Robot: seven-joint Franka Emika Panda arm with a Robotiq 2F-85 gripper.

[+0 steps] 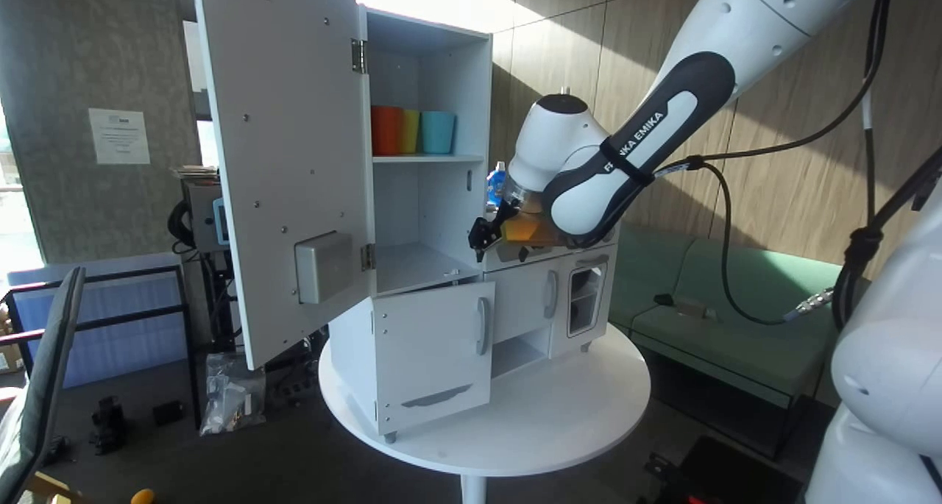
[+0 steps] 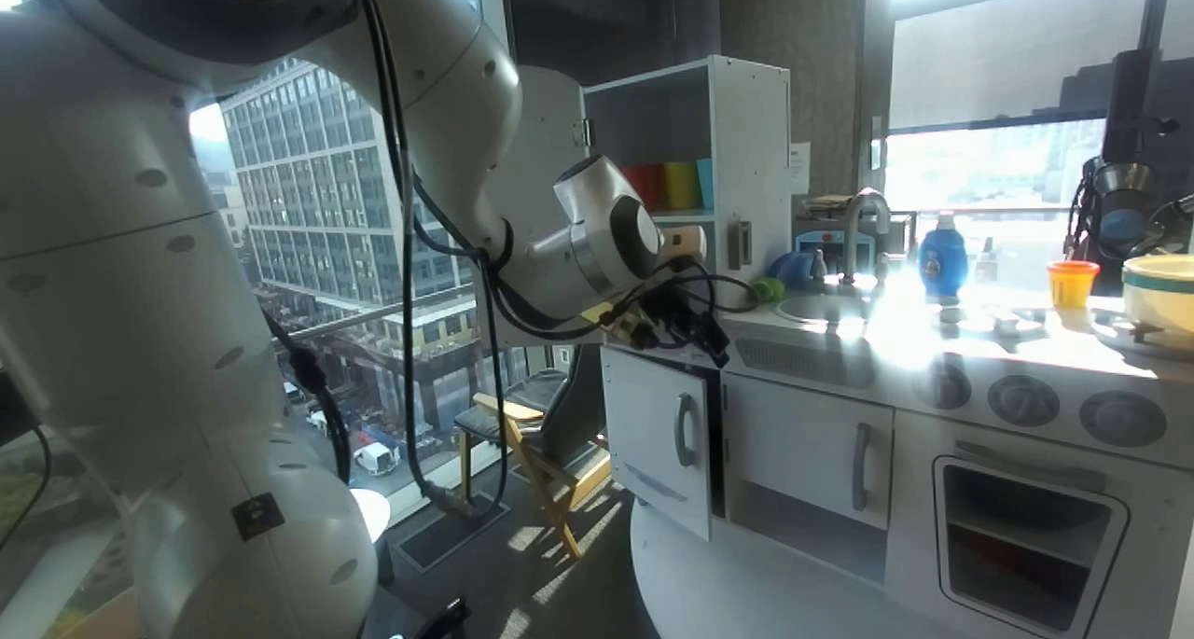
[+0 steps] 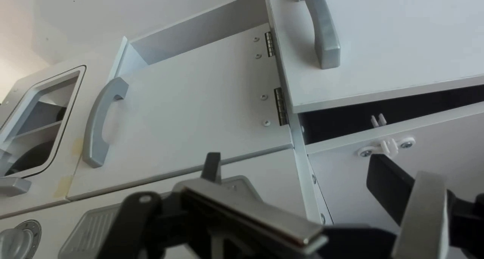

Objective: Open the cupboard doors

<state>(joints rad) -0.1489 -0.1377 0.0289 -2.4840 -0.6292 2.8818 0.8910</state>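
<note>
The tall cupboard door (image 1: 294, 158) is swung wide to the side, its grey square inset (image 1: 324, 267) facing the camera in an exterior view. Below it, the lower plain door (image 2: 653, 424) stands ajar, with a dark gap along its edge. In the wrist view that ajar door (image 3: 378, 36) is at upper right, with a grey handle (image 3: 323, 32). The middle door (image 3: 200, 107) lies closed beside it. My gripper (image 3: 295, 160) is open, fingers apart, with nothing held between them. In both exterior views the gripper (image 1: 482, 243) hovers by the counter front, above the ajar door's top edge.
Several coloured cups (image 1: 438, 132) stand on the tall cupboard's shelf. A blue bottle (image 2: 942, 256), a tap (image 2: 867, 210) and a yellow bowl (image 2: 1161, 289) are on the countertop. The toy kitchen rests on a round white table (image 1: 559, 434); a green sofa (image 1: 728, 320) is behind.
</note>
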